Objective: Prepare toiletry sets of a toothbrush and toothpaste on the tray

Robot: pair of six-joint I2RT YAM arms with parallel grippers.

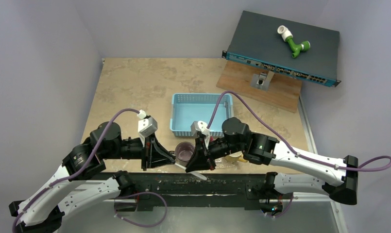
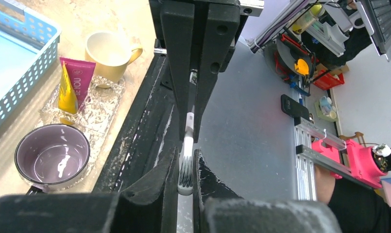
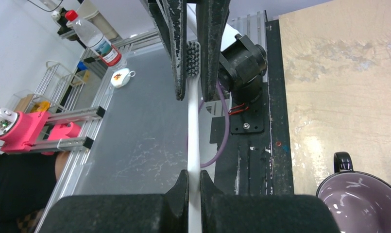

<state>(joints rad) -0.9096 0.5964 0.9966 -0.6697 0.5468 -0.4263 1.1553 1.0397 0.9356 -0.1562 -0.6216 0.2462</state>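
One white toothbrush (image 3: 194, 126) hangs between both grippers over the table's near edge. My right gripper (image 3: 194, 175) is shut on its handle. My left gripper (image 2: 186, 154) is shut on its bristle head (image 2: 186, 172), with a finger pressed on each side. In the top view the two grippers meet nose to nose, left gripper (image 1: 173, 162) and right gripper (image 1: 199, 165), with the toothbrush (image 1: 191, 171) slanting below them. On the clear glittery tray (image 2: 103, 104) lie two toothpaste tubes, a yellow one (image 2: 67, 90) and a pink one (image 2: 79, 75).
A purple mug (image 2: 52, 155) stands at the tray's near end and a cream mug (image 2: 110, 53) at its other end. A light-blue basket (image 1: 201, 114) sits mid-table. At the back right a network switch (image 1: 280, 46) rests on a wooden board.
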